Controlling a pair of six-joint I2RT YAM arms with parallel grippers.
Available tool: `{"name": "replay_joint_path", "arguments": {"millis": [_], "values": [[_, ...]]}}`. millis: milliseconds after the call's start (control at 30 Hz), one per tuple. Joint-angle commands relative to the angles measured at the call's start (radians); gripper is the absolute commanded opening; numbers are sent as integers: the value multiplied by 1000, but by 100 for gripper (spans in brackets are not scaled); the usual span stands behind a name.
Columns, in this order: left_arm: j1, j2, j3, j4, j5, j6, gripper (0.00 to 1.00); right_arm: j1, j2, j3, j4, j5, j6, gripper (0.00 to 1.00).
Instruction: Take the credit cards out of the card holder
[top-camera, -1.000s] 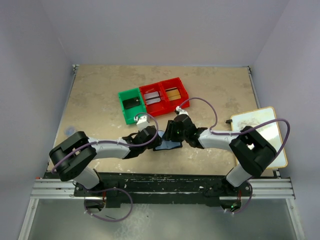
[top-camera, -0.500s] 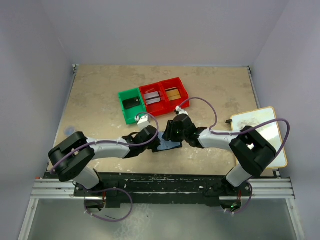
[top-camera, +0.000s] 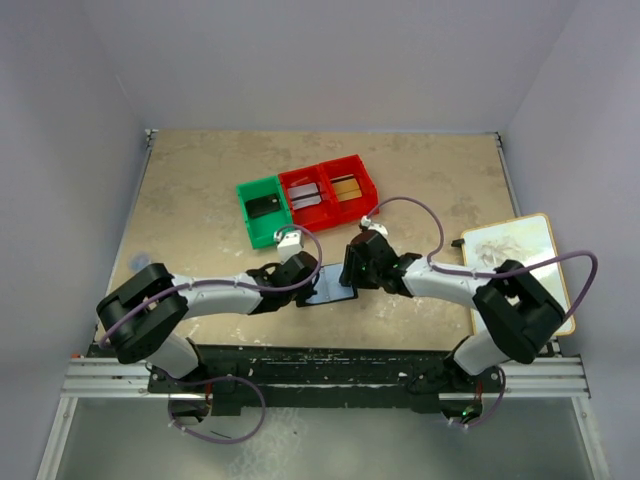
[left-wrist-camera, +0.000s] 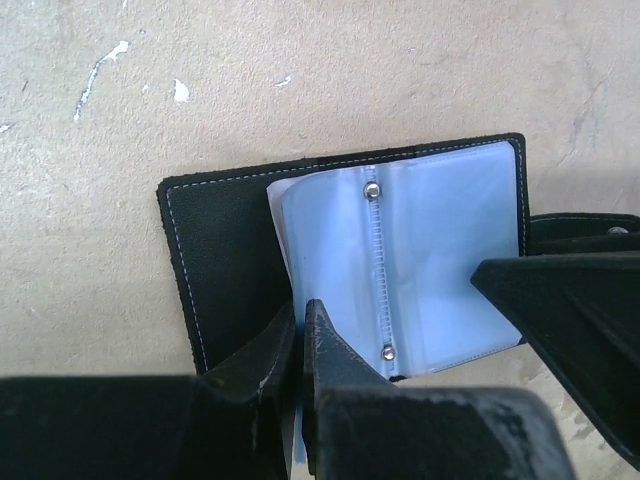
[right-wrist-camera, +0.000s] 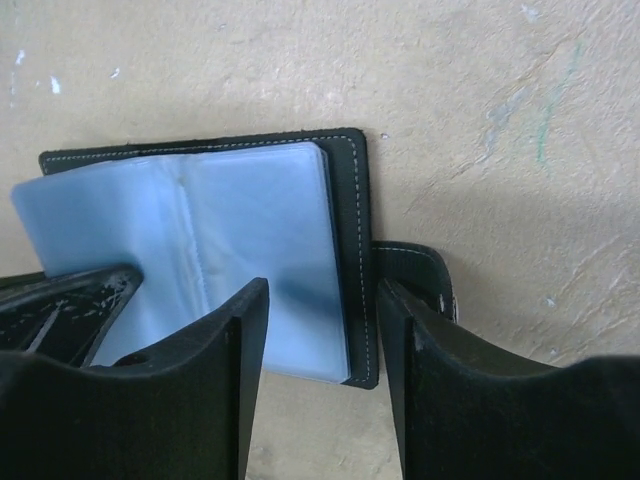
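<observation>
The worktop (top-camera: 200, 190) carries a green bin (top-camera: 246, 212) and joined red bins (top-camera: 322, 186) towards its far side. Three credit cards (top-camera: 305, 195) lie in them, one to a compartment: a black one in the green, a silver-grey and a gold-brown one in the red. That looks like sorting by colour, well apart from the work going on nearer the arms.

Between the two arms the card holder (top-camera: 332, 286) lies flat and open, black cover down, so that its pale blue sleeves (left-wrist-camera: 440, 250) face up and can be reached.

The right gripper (right-wrist-camera: 320, 295) is about half open. It stands over the edge that bears the small black tab (right-wrist-camera: 415, 275), with one finger above the sleeves and the other beside the tab. I judge it is there to steady the cover; actual contact cannot be told.

The left gripper (left-wrist-camera: 300, 305) comes in from the opposite side with its fingers pressed together on the free edge of a single sleeve leaf, probably to lift or turn it.

The sleeves in view look empty. Whether a card is hidden in a lower leaf cannot be told.
</observation>
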Motion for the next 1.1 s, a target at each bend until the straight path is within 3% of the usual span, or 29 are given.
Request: {"name": "replay_joint_path", "arguments": {"millis": [0, 100, 200, 267, 300, 433, 500, 600, 700, 800, 933, 1000, 1067], "values": [[-2, -5, 35, -21, -13, 71, 0, -1, 72, -14, 54, -43, -27, 49], [-3, -8, 37, -15, -7, 71, 0, 5, 100, -14, 107, -86, -25, 45], [-2, -10, 39, -35, -16, 74, 1, 9, 85, 4, 60, -32, -6, 42], [-2, -30, 36, -64, -48, 67, 7, 9, 53, 14, 14, 6, -1, 29], [-3, -51, 32, -83, -72, 64, 13, 9, 31, 19, -8, 20, -3, 30], [0, -174, 29, -175, -170, 64, 45, 11, -80, 41, -130, 103, 5, 49], [0, -253, 30, -219, -217, 70, 54, 11, -166, 44, -185, 128, 0, 55], [0, -385, 45, -306, -333, 90, 56, 9, -320, 59, -234, 193, -62, 63], [-1, -516, 84, -455, -570, 88, 62, 9, -467, 91, -232, 306, -174, 73], [5, -584, 162, -592, -789, 112, 63, 8, -599, 111, -168, 444, -307, 87], [11, -633, 284, -741, -973, 151, 65, -20, -697, 105, -25, 558, -492, 97], [11, -651, 331, -756, -999, 196, 65, -98, -712, 109, 23, 491, -537, 100], [11, -645, 403, -853, -1016, 111, 66, -169, -702, 141, -1, 382, -532, 100]]}}
